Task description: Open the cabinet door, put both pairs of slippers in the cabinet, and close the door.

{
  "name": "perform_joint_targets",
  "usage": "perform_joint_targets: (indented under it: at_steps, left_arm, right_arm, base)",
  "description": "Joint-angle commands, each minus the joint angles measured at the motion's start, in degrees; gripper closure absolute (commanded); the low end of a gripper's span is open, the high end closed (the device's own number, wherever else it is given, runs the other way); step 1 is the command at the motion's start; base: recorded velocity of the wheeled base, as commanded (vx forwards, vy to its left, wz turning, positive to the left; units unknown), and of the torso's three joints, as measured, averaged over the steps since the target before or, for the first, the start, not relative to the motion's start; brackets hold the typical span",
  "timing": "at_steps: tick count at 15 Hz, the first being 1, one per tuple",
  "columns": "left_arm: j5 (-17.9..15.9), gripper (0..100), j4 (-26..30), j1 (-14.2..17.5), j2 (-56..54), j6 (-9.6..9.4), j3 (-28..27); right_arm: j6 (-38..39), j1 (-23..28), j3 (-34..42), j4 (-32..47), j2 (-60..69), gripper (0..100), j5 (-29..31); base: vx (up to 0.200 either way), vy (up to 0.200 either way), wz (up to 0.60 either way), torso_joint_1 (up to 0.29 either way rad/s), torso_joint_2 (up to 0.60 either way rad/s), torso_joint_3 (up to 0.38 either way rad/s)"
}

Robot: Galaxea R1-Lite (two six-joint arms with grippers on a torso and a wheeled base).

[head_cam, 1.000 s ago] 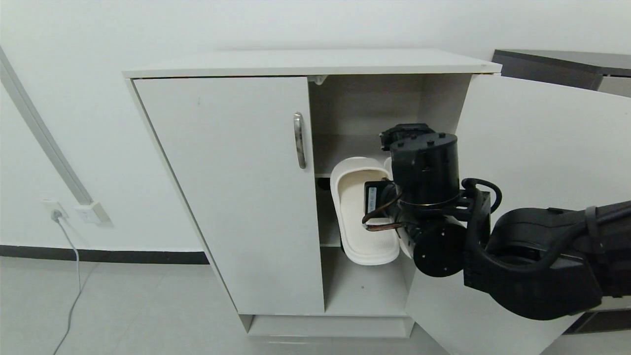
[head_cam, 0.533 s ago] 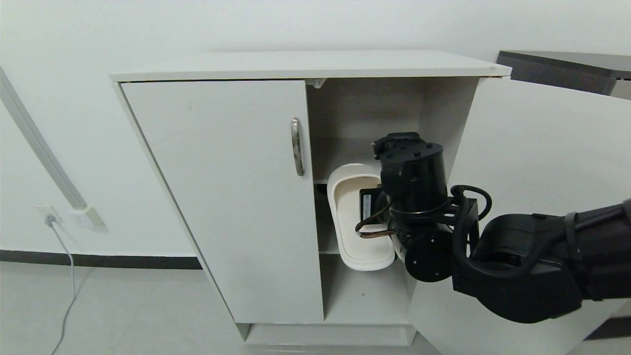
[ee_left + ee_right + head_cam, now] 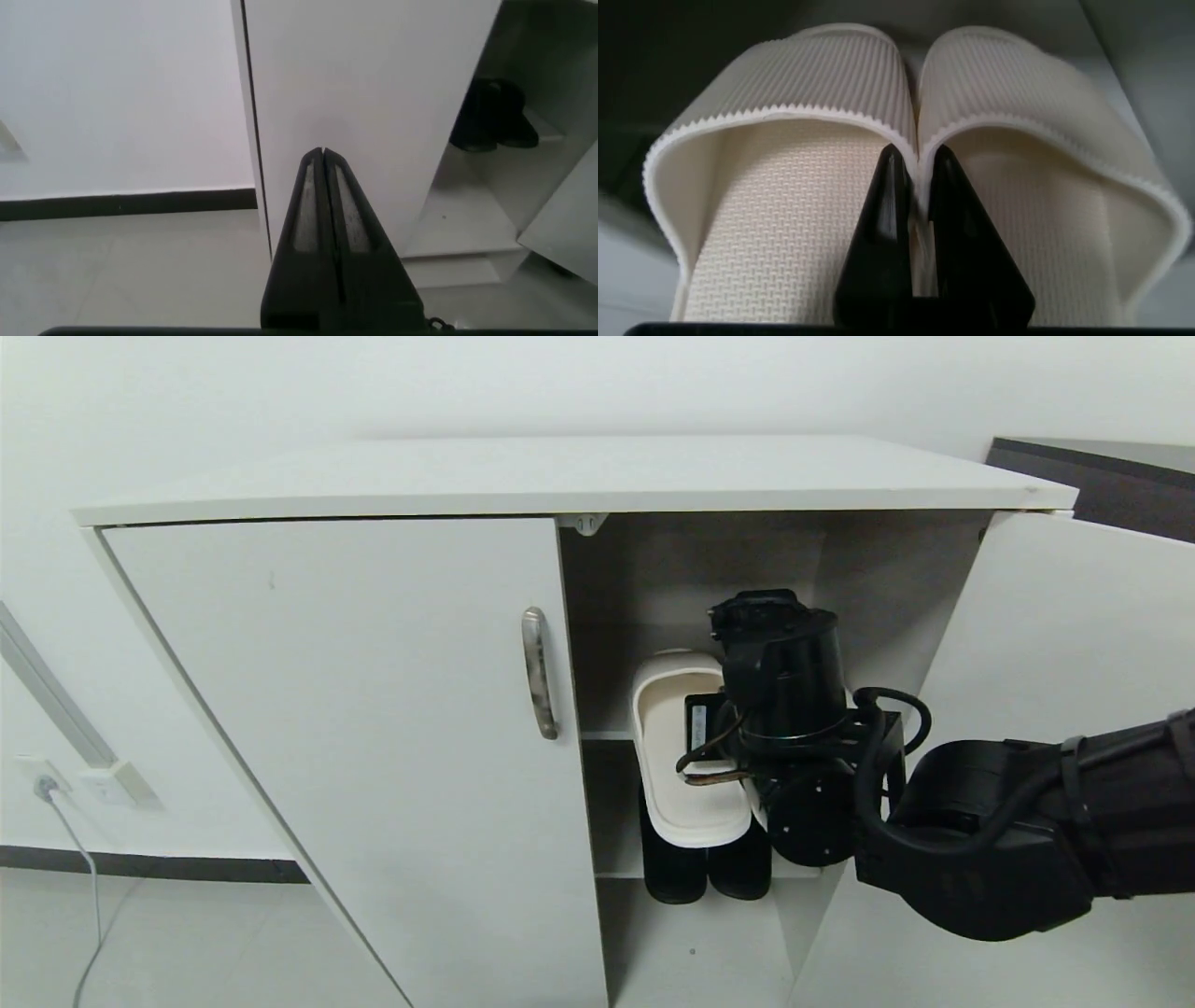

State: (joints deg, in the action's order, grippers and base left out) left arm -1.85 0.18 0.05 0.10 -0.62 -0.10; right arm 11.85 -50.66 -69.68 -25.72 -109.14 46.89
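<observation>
The white cabinet (image 3: pixel 560 476) has its left door (image 3: pixel 355 737) closed and its right door (image 3: pixel 1074 635) swung open. My right gripper (image 3: pixel 918 154) is shut on the touching inner edges of a pair of white slippers (image 3: pixel 831 112). In the head view the white slippers (image 3: pixel 686 803) hang toes up in the opening, in front of the upper shelf. A pair of black slippers (image 3: pixel 705 868) stands on the shelf below them. My left gripper (image 3: pixel 322 159) is shut on nothing and faces the closed left door; the black slippers (image 3: pixel 491 117) lie beyond it.
A metal handle (image 3: pixel 537 672) sits on the closed left door. A wall socket with a cable (image 3: pixel 42 789) is low on the left wall. Dark furniture (image 3: pixel 1102 476) stands behind the open door. Bare floor lies before the cabinet.
The head camera has moved closer to the cabinet. My right arm has carried the white slippers forward toward the shelves, and the black slippers below them have come into sight.
</observation>
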Motion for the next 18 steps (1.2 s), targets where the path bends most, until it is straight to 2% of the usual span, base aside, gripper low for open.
perform_joint_targets:
  at_steps: [1,6,11,14,18]
  left_arm:
    - [0.0,100,0.0,0.0,0.0,0.01,0.0]
    - [0.1,100,0.0,0.0,0.0,0.09,0.0]
    - [1.6,100,-0.1,0.0,0.0,0.71,0.0]
    - [1.6,100,-0.1,0.0,0.0,0.80,0.0]
    - [1.7,100,-0.1,0.0,0.0,0.89,0.0]
  right_arm:
    - [0.0,0.7,-0.2,0.1,-0.5,100,0.0]
    - [-0.2,2.6,-5.0,0.4,-4.7,100,-1.0]
    - [-0.3,5.6,-15.0,5.9,-9.1,100,-3.3]
    - [-0.3,7.1,-23.4,10.4,-11.8,100,-5.2]
    - [-0.4,8.3,-26.8,12.7,-14.0,100,-5.9]
  base:
    - [0.000,0.000,0.00,0.000,0.00,0.000]
    - [0.000,0.000,0.00,0.000,0.00,0.000]
    - [0.000,0.000,0.00,0.000,0.00,0.000]
    - [0.000,0.000,0.00,0.000,0.00,0.000]
    - [0.000,0.000,0.00,0.000,0.00,0.000]
